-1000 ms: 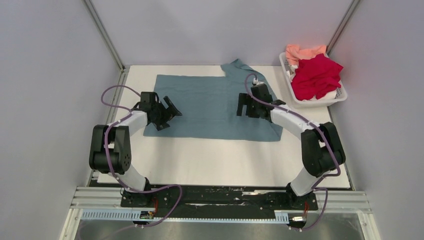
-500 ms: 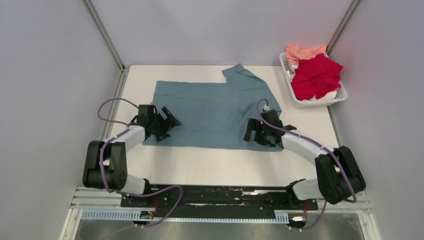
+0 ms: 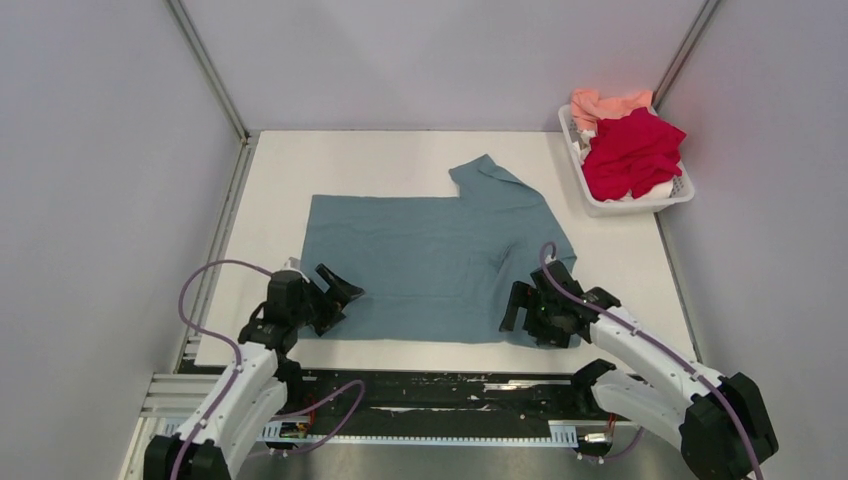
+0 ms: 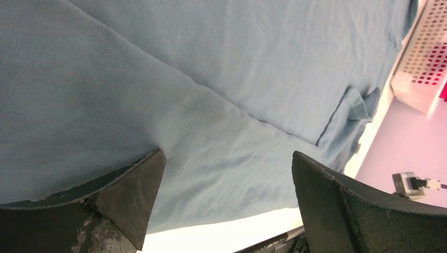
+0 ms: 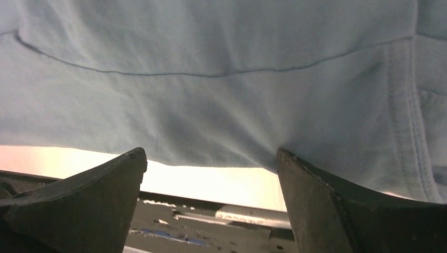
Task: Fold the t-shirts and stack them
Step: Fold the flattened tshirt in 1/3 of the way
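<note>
The teal-blue t-shirt [image 3: 420, 250] lies flat on the white table, one sleeve pointing to the far side, its hem near the front edge. My left gripper [image 3: 330, 300] is open on the shirt's near left corner, one fingertip [image 4: 142, 174] pressing the cloth [image 4: 211, 79]. My right gripper [image 3: 535, 315] is open on the near right corner, one fingertip [image 5: 295, 168] pressing the cloth [image 5: 211, 42] while the other hangs past the hem. The crimson red t-shirt [image 3: 632, 150] and the salmon-pink t-shirt [image 3: 600, 102] lie crumpled in the basket.
The white slotted basket [image 3: 640, 203] stands at the table's far right corner; it also shows in the left wrist view [image 4: 421, 68]. The table's front edge and the black rail [image 5: 211, 211] lie just under my right gripper. Grey walls enclose the table.
Both arms have drawn back toward the front edge, and the teal-blue shirt has slid with them, about a third of the table's depth nearer.
</note>
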Motion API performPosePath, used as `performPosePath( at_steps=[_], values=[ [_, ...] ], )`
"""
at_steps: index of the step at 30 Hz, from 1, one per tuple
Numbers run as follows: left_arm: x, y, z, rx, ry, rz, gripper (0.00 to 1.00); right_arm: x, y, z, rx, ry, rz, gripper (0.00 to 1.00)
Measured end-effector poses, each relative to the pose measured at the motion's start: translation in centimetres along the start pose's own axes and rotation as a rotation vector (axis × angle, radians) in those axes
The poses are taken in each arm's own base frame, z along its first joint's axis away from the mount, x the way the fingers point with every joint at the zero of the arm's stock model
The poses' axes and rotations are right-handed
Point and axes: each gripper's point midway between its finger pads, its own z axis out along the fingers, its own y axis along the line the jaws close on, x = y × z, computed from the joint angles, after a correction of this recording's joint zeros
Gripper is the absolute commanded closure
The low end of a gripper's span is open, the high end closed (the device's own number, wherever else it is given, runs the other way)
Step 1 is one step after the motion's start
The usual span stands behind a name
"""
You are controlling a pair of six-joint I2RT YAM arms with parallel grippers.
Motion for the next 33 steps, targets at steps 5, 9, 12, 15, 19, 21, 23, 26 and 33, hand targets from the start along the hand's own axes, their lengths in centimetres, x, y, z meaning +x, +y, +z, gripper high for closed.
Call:
performPosePath(
  at_steps=[5,9,12,15,19,21,23,26,33],
  values=[
    [1.8,0.4,-1.5,0.027,0.03,-0.049,0.0,1.5,-1.5,-0.7,0.066,0.047,0.053,0.0],
    [2.8,1.1,-2.2,-0.004,0.063,-0.091,0.0,2.1,-2.2,-1.1,0.101,0.056,0.091,0.0],
    [3.3,1.3,-2.6,-0.019,0.078,-0.11,0.0,2.1,-2.8,-1.5,0.123,0.039,0.113,0.0],
    [3.4,1.4,-2.8,-0.029,0.087,-0.115,0.0,2.0,-3.0,-1.8,0.129,0.023,0.13,0.0],
    [3.8,1.8,-3.3,-0.062,0.108,-0.117,0.0,2.3,-3.3,-2.1,0.138,0.027,0.142,0.0],
    [3.9,1.9,-3.5,-0.076,0.114,-0.109,0.0,2.4,-3.4,-2.2,0.14,0.029,0.142,0.0],
    [3.9,2.0,-3.9,-0.088,0.119,-0.09,0.0,2.1,-3.1,-2.5,0.128,0.016,0.134,0.0],
    [3.2,1.4,-4.5,-0.104,0.106,-0.049,0.0,0.3,-1.5,-3.8,0.062,-0.056,0.105,0.0],
    [-3.5,-4.7,-5.9,-0.088,-0.068,0.083,0.0,-9.5,5.9,-9.0,-0.163,-0.415,0.01,0.0]
  ],
)
